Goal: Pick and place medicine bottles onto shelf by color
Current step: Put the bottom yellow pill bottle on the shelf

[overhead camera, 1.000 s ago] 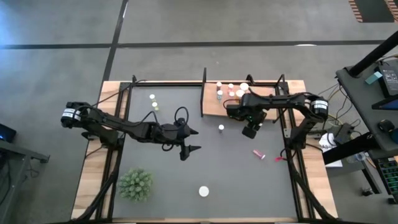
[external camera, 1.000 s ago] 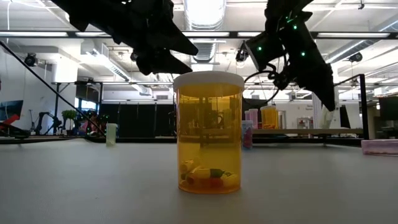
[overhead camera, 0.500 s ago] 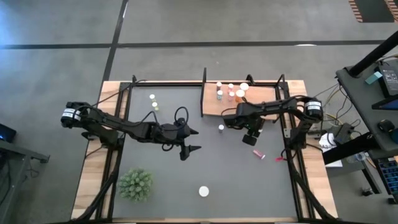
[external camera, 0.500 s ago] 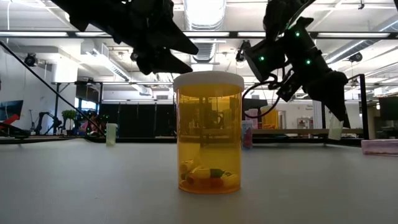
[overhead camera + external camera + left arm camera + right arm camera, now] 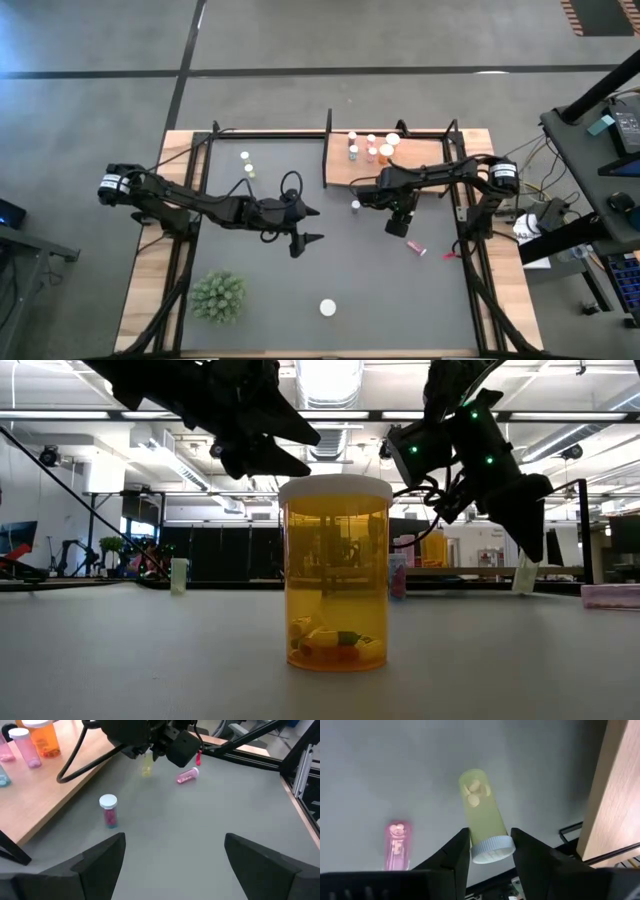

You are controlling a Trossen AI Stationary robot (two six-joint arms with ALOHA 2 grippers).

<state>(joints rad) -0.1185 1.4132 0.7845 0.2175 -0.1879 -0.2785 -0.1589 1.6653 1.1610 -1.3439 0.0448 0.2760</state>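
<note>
Yellow-green bottle (image 5: 482, 815) is clamped in the right end effector (image 5: 490, 847); left end effector (image 5: 305, 226) gapes wide.

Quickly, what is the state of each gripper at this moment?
Left gripper: open, holding nothing, above the mat.
Right gripper: shut on the yellow-green bottle, beside the shelf.

translucent plastic bottle (image 5: 481, 815), matt mat (image 5: 300, 290), wooden shelf (image 5: 430, 160)

Left gripper (image 5: 305, 226) hovering mid-table, fingers spread, right gripper (image 5: 397, 226) angled downward, fingers clamped closed
</note>
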